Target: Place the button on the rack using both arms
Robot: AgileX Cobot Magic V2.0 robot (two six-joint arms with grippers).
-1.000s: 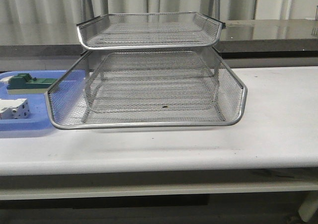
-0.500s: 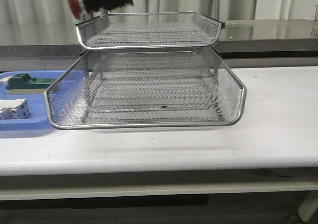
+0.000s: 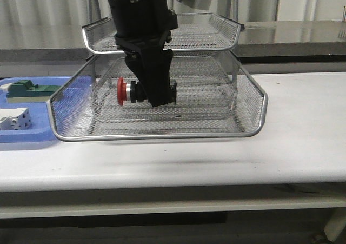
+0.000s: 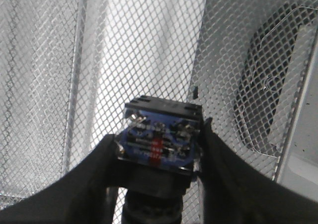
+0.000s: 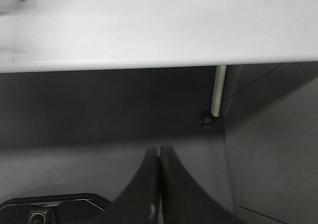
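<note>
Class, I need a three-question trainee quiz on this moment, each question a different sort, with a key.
1. True or false: the left hand is shut on the button.
2. Which tray of the rack is the button over? A) the upper one B) the pulled-out lower one C) the blue tray
3. Fill in: in the front view the button's red head points toward the robot's ____ side.

Key: 1 true; 2 B; 3 left. The right hand is shut, holds nothing, and is above the table edge.
</note>
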